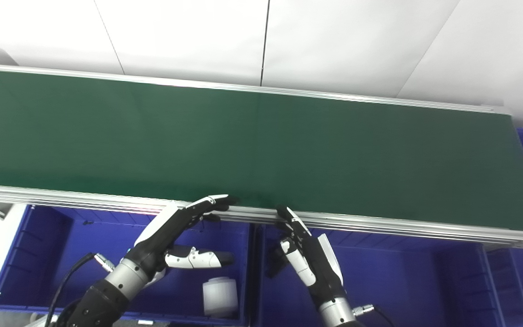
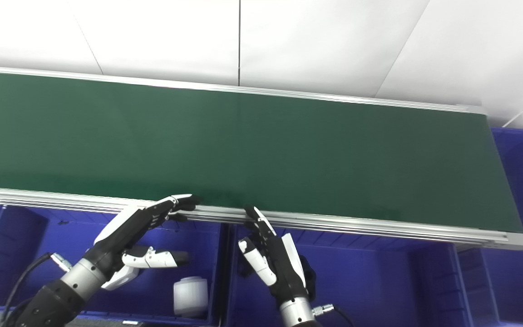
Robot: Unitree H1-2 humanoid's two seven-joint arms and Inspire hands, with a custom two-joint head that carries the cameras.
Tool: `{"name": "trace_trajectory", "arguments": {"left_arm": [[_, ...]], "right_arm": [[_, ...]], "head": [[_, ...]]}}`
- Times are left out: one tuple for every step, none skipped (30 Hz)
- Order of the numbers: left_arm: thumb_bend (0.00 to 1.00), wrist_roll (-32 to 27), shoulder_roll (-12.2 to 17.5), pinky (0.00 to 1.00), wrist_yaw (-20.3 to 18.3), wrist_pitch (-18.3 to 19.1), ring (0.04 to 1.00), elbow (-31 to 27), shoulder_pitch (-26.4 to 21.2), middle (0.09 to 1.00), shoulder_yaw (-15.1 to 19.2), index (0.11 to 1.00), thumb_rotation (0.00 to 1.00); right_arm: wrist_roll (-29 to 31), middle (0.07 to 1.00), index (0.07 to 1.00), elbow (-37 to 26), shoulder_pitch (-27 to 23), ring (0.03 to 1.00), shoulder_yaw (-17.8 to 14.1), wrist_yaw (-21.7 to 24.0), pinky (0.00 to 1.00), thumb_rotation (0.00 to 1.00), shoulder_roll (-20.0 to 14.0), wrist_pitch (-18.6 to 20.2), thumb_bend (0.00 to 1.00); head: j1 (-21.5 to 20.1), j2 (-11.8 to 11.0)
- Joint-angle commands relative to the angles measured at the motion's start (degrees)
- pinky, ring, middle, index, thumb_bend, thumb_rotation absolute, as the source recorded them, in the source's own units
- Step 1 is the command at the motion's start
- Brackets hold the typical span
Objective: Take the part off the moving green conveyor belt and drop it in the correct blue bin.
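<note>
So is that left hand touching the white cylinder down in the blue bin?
Apart. In the left eye view, blue bin floor shows between the left hand and the white cylinder.

Left black-and-white robot hand (image 1: 177, 231): arm enters from lower left, silver wrist cuff, fingers (image 1: 211, 203) extended forward and apart, thumb stuck out sideways, holding nothing. Right black-and-white robot hand (image 1: 309, 252): arm rises from bottom edge, fingers (image 1: 288, 217) stretched upward, loosely spread, empty.
</note>
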Motion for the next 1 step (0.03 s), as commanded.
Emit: {"name": "trace_trajectory", "arguments": {"left_arm": [[0.62,-2.0,1.1,0.78,-0.4,0.0,0.865,-1.8,-0.6,0.883,0.6,0.842,0.62]], "right_arm": [[-1.9,0.941,0.926,1.2,-0.9,0.912,5.4,-0.9,0.84,1.0,7.8,-0.2,0.9]], "head": [[-0.2,0.1]]}}
